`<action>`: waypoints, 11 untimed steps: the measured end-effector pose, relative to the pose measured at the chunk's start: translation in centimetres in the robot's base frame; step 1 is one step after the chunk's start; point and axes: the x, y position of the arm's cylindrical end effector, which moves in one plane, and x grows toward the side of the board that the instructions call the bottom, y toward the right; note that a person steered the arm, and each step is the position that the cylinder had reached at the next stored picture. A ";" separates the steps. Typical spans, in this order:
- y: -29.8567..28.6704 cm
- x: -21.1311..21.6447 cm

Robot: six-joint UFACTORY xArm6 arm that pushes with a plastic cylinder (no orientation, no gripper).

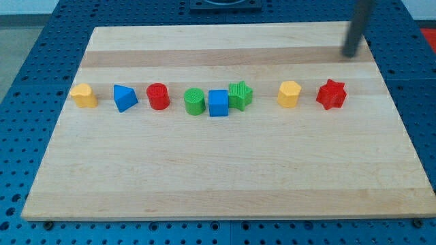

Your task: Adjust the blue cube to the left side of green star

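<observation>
The blue cube (218, 103) sits near the middle of the wooden board (225, 177). It touches the green star (240, 94), which lies just to its right and slightly toward the view's top. A green cylinder (194, 101) stands close on the cube's left. My tip (351, 54) is at the board's top right, far from the cube and star, beyond the red star (331, 94).
A row of blocks crosses the board: a yellow block (84, 95) at the left, a blue triangular block (124, 98), a red cylinder (158, 96), and a yellow hexagonal block (289, 94) right of the green star. Blue pegboard surrounds the board.
</observation>
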 end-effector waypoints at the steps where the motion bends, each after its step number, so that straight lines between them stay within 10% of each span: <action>1: 4.4 0.5; 4: -11.1 26.0; 7: -33.4 17.5; 11: -33.2 15.6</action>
